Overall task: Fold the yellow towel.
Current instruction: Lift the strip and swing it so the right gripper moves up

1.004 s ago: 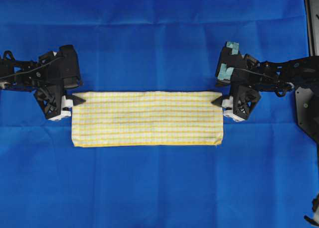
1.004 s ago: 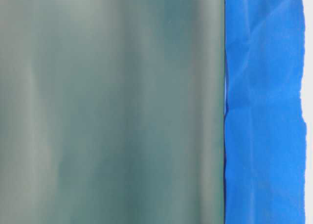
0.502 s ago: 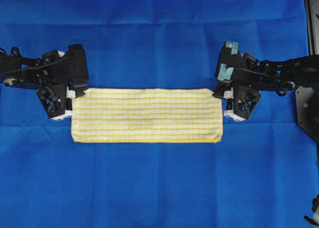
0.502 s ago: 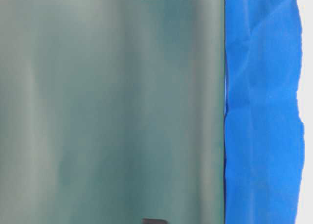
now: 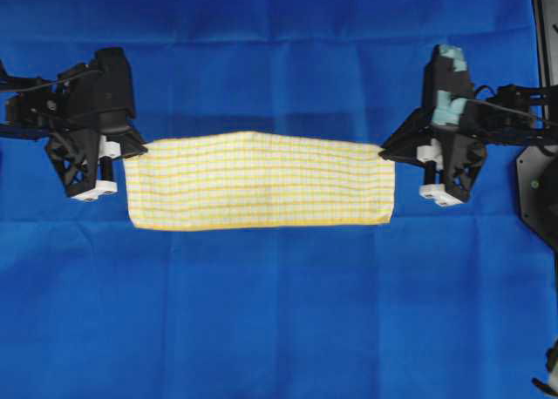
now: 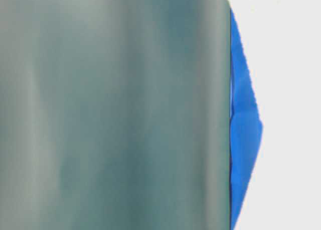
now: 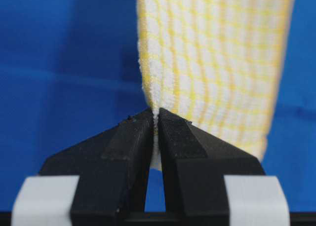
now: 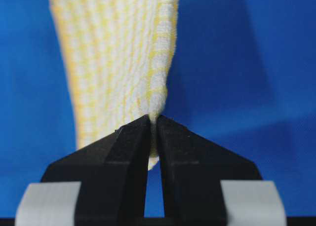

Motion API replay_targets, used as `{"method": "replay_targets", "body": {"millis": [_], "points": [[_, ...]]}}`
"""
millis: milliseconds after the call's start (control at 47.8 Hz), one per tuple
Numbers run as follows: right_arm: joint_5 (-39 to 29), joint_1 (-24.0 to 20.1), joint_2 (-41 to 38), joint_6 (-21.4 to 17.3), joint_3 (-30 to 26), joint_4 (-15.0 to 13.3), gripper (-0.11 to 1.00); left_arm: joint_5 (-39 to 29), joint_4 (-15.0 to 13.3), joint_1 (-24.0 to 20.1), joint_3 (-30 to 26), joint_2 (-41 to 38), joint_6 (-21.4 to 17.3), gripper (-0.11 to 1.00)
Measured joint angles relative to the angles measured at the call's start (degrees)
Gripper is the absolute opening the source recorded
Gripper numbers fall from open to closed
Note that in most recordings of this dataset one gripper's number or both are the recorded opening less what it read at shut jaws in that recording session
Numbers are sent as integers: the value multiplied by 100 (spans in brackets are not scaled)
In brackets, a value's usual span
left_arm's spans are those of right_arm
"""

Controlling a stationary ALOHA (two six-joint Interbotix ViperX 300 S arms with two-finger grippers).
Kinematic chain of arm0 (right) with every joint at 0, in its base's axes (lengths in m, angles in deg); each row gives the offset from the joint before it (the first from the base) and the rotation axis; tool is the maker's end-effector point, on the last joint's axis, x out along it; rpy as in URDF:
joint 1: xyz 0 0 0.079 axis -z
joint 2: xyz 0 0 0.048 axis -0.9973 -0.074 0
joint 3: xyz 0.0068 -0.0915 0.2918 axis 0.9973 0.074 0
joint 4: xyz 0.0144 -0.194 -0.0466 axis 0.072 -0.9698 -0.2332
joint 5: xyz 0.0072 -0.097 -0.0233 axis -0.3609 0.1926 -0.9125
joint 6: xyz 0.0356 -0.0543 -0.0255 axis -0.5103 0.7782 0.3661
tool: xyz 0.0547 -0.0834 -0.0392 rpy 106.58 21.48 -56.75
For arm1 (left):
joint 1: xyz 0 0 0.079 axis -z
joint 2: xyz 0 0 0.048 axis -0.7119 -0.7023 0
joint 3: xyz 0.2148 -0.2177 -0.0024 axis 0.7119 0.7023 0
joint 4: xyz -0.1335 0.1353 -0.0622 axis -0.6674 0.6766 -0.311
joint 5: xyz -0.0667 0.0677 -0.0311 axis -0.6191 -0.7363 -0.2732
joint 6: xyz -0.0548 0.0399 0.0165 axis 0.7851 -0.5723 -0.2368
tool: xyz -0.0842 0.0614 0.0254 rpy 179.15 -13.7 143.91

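Note:
The yellow towel point(image 5: 260, 183), white with fine yellow checks, is a long folded strip across the middle of the blue cloth point(image 5: 279, 312). My left gripper point(image 5: 138, 146) is shut on its far left corner and my right gripper point(image 5: 385, 151) is shut on its far right corner. The far edge is lifted and bows upward; the near edge lies on the cloth. In the left wrist view the jaws point(image 7: 156, 115) pinch the towel point(image 7: 217, 58). In the right wrist view the jaws point(image 8: 153, 120) pinch the towel point(image 8: 113, 53).
The blue cloth covers the whole table. A black fixture point(image 5: 536, 190) stands at the right edge. The table-level view is blocked by a blurred grey-green surface point(image 6: 110, 109) with a sliver of blue cloth point(image 6: 243, 129) beside it.
Both grippers have closed on the towel's far corners and risen, lifting the far edge off the cloth. The right gripper has shifted right and up in the overhead view.

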Motion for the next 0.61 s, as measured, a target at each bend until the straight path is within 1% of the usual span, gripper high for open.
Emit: {"method": "replay_targets", "body": {"millis": [188,418,502,607], "points": [[-132,0,325,-9,-62,-79,4,-114,-9,0,-97,545,0,2],[-114,0,378,0,-105,-149,4,-114,-9,0,-88,633,35,2],[-9,62,316,-9,-132,-193,4,-97,-9,0,-88,633,53,2],[193,299,211,-9,-158,-255,4,9,0,62,-97,642,149,2]]}}
